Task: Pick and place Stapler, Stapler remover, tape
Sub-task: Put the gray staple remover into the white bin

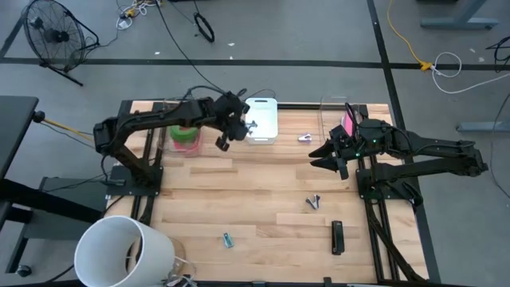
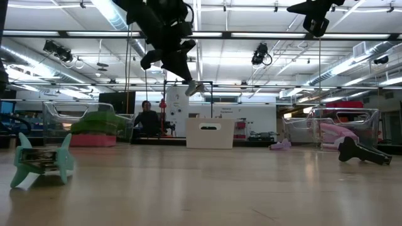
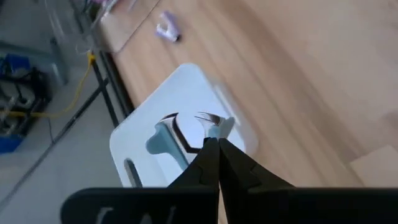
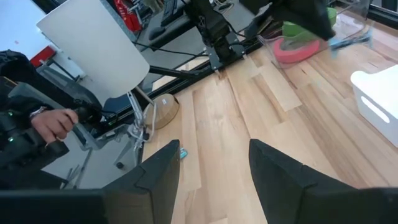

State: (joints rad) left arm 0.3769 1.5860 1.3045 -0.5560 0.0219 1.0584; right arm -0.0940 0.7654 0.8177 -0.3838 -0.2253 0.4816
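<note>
My left gripper point(image 1: 237, 123) hangs above the left rim of a white bin point(image 1: 263, 112), shut on a pale blue staple remover point(image 3: 214, 126) with metal claws. My right gripper point(image 4: 214, 180) waits open above the table's right side, holding nothing. A black stapler point(image 1: 337, 237) lies flat near the front right. Other staple removers lie on the wood: a teal one point(image 1: 228, 239), a grey one point(image 1: 313, 202) and a purple one point(image 1: 305, 138). Green and pink tape rings point(image 1: 185, 137) lie stacked in a clear box at the far left. My left gripper pinches the staple remover's pale blue body point(image 3: 217, 132) between the free ends of its two fingers. The fingers slant down from the table's left side. The remover hangs clear above the white bin point(image 3: 155, 106), its metal claws point(image 3: 204, 117) pointing away from the fingers.
A second clear box point(image 1: 351, 119) with something pink stands at the far right. A large white cylinder point(image 1: 119, 251) stands off the front left corner. A person's hand point(image 4: 56, 124) shows beyond the table. Bare wood lies across the table's middle point(image 1: 255, 183).
</note>
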